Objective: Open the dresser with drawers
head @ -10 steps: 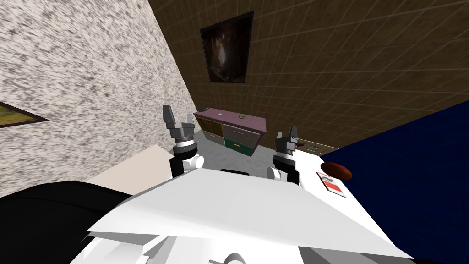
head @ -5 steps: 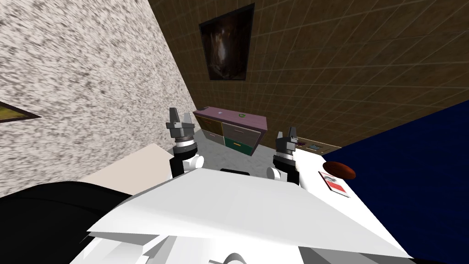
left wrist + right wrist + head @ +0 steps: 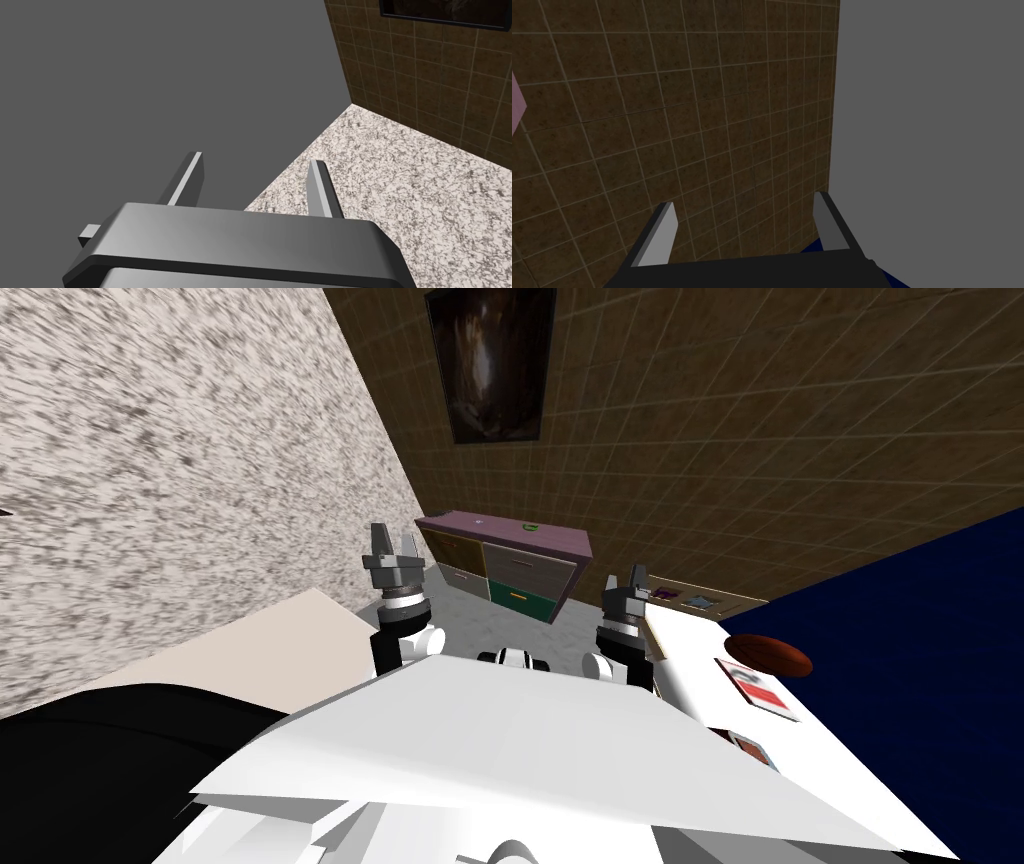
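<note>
Ends in a left end effector (image 3: 256, 158) of two thin, light grey blades with a gap between them, set on a glossy dark grey box with rounded edges and a small pale stub at its side. Behind it, runs through a ribbed grey collar, a white ring and a black forearm segment to a rounded white joint. Repeats that build behind the right end effector (image 3: 744, 199), with bevelled blades on a flat black box.

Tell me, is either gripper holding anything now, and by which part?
Nothing is held. The left gripper and the right gripper are both open and empty; the dresser stands ahead, untouched.
</note>
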Controlling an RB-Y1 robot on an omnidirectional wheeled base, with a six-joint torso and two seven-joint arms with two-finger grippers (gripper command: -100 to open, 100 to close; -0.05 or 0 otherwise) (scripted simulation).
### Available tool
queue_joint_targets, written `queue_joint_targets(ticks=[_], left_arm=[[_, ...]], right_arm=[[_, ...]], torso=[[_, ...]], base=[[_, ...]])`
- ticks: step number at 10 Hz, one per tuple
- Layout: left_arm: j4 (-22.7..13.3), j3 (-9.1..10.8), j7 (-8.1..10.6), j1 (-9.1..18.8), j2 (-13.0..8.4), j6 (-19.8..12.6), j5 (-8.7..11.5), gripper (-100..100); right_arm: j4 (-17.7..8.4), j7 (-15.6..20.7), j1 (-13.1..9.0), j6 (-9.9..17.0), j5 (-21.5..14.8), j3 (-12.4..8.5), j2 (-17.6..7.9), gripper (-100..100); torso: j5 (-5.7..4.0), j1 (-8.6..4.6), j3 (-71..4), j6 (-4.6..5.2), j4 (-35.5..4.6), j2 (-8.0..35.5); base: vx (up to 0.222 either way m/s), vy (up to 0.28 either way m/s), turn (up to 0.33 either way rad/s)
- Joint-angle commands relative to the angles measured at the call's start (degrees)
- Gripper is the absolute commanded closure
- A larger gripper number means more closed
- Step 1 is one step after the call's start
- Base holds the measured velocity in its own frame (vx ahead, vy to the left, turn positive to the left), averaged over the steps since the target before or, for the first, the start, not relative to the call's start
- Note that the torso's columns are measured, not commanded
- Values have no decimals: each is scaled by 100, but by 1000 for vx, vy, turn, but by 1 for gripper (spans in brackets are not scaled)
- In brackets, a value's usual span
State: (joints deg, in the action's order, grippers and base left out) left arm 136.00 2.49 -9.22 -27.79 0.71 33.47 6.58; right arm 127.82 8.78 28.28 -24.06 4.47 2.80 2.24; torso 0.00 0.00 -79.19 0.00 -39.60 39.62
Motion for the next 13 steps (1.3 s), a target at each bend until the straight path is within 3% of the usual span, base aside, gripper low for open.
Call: queue_joint_targets(ticks=[1, 6, 13], left_arm=[[-180, -25, -15, 47, -387, 8, -36, -100], [-884, -122, -74, 232, -899, 39, -177, -100], [-1920, -261, -156, 502, -979, 76, -381, -100]], right_arm=[[-2, 0, 1, 1, 0, 0, 0, 0], [-3, 0, 2, 1, 0, 0, 0, 0], [-3, 0, 2, 1, 0, 0, 0, 0]], torso=[[0, 0, -397, 0, -188, 189], [0, 1, -539, 0, -268, 264], [0, 1, -535, -1, -270, 273]], base=[[37, -5, -31], [72, -7, -46], [78, -10, -43]])
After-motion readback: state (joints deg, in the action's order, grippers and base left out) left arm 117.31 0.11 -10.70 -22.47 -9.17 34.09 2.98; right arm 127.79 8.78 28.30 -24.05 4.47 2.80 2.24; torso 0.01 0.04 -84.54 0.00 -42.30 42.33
